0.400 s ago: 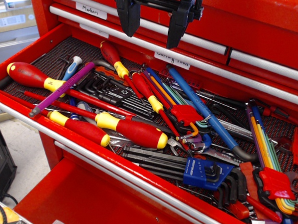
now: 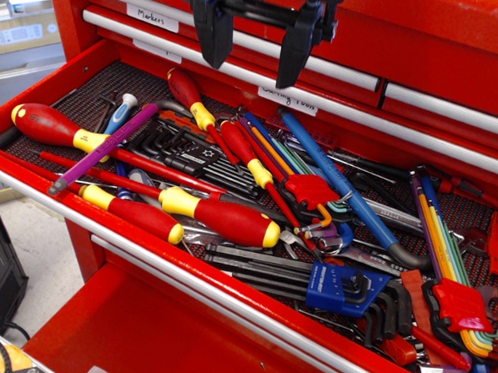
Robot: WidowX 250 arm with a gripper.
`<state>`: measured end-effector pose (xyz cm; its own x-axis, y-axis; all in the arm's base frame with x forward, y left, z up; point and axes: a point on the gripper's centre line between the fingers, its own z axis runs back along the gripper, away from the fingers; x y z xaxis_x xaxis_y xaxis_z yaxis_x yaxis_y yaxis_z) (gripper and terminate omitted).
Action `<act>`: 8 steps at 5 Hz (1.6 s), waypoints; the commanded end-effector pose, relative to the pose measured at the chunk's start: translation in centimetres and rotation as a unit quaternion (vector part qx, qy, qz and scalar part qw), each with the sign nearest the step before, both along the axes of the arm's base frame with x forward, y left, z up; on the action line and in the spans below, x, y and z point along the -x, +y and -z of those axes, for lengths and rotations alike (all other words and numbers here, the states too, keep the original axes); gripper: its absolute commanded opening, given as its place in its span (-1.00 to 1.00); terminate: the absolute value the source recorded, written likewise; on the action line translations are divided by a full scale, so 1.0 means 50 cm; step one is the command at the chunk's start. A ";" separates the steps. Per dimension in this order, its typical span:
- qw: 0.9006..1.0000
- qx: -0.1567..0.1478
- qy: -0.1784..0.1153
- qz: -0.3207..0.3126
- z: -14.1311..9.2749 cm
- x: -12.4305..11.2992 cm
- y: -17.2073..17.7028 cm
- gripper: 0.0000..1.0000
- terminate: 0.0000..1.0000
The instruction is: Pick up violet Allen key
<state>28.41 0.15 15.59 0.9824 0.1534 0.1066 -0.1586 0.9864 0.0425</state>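
Observation:
The violet Allen key is a long slim glossy magenta rod. It lies slantwise at the left of the open red drawer, across a red-yellow screwdriver, its bare-metal tip low left near the drawer's front rail. My gripper hangs at the top centre, above the back of the drawer. Its two black fingers are spread apart and hold nothing. It is up and to the right of the key, well apart from it.
The drawer is crowded: several red-yellow screwdrivers, a thick long blue key, rainbow key sets in red holders, black keys in a blue holder. Closed red drawers rise behind.
The gripper has shifted very slightly downward; nothing in the drawer has moved.

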 end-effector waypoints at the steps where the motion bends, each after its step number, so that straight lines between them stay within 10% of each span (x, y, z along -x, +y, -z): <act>1: 0.998 -0.033 -0.024 0.040 0.022 -0.028 0.148 1.00 -1.00; 8: 0.992 0.008 -0.061 0.107 0.276 -0.058 0.332 1.00 -1.00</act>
